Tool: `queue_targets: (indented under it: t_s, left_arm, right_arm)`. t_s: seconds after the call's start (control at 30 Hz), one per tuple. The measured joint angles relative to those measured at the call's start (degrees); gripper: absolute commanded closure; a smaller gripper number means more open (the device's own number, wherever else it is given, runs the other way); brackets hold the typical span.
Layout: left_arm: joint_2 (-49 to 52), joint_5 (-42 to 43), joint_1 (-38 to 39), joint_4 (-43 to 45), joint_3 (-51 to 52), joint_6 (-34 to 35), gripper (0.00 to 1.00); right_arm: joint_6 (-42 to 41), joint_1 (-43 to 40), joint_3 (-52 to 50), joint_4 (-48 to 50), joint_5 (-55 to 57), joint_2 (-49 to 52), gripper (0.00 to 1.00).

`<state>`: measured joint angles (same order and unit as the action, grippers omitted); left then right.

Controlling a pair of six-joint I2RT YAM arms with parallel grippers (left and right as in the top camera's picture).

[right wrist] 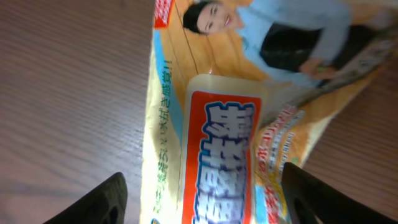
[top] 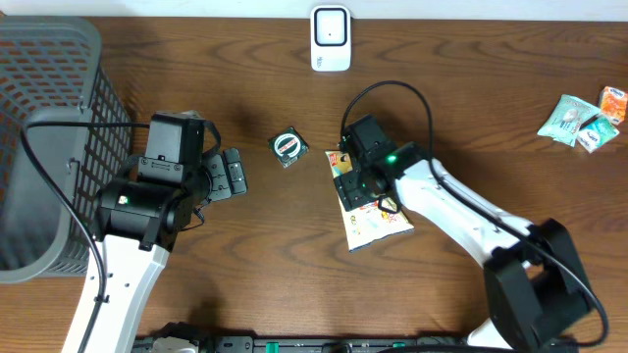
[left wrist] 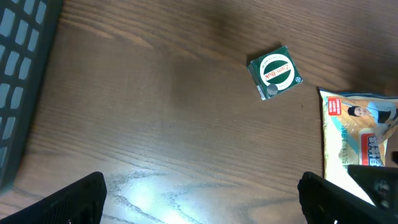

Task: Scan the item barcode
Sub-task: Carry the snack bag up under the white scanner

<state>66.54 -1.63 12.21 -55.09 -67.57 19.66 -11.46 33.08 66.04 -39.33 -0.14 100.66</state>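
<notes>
Glossy snack packet [top: 378, 222] 4 o'clock of square green sachet [top: 288, 147]. Right end effector [right wrist: 205, 193] splayed astride it, not gripping; left end effector [left wrist: 208, 196] gaping, empty.

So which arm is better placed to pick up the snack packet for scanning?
Right. The right pincer hangs directly over the snack packet, jaws open either side of it. The left pincer is open over bare table, off to the side.
</notes>
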Motion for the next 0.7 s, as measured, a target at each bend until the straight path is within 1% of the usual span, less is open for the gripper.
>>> queue_targets:
  t_s: [0.07, 0.1, 0.17, 0.23, 0.27, 0.3, 0.4, 0.6, 0.7]
  left_arm:
    - [0.0, 0.0, 0.0, 0.0, 0.0, 0.0, 0.02]
    - [0.0, 0.0, 0.0, 0.0, 0.0, 0.0, 0.02]
    - [0.0, 0.0, 0.0, 0.0, 0.0, 0.0, 0.02]
    - [0.0, 0.0, 0.0, 0.0, 0.0, 0.0, 0.02]
    - [0.0, 0.0, 0.0, 0.0, 0.0, 0.0, 0.02]
    - [0.0, 0.0, 0.0, 0.0, 0.0, 0.0, 0.02]
    - [0.0, 0.0, 0.0, 0.0, 0.0, 0.0, 0.02]
    - [0.0, 0.0, 0.0, 0.0, 0.0, 0.0, 0.02]
    - [0.0, 0.0, 0.0, 0.0, 0.0, 0.0, 0.02]
  right_arm:
    - [0.2, 0.2, -0.1, 0.4, 0.2, 2.0, 0.41]
    - [0.2, 0.3, -0.1, 0.5, 0.3, 2.9, 0.47]
    - [0.5, 0.5, -0.2, 1.2, 0.8, 5.0, 0.63]
    - [0.2, 0.7, 0.1, 1.4, 0.8, 5.8, 0.83]
    - [0.2, 0.8, 0.3, 1.3, 0.9, 5.8, 0.90]
    - [0.3, 0.9, 0.5, 1.2, 1.0, 5.8, 0.93]
    - [0.4, 1.0, 1.2, 0.9, 1.2, 5.8, 0.99]
    - [0.4, 1.0, 2.8, 0.7, 1.5, 5.8, 0.99]
    - [0.5, 0.8, 5.2, 1.3, 3.0, 5.8, 0.99]
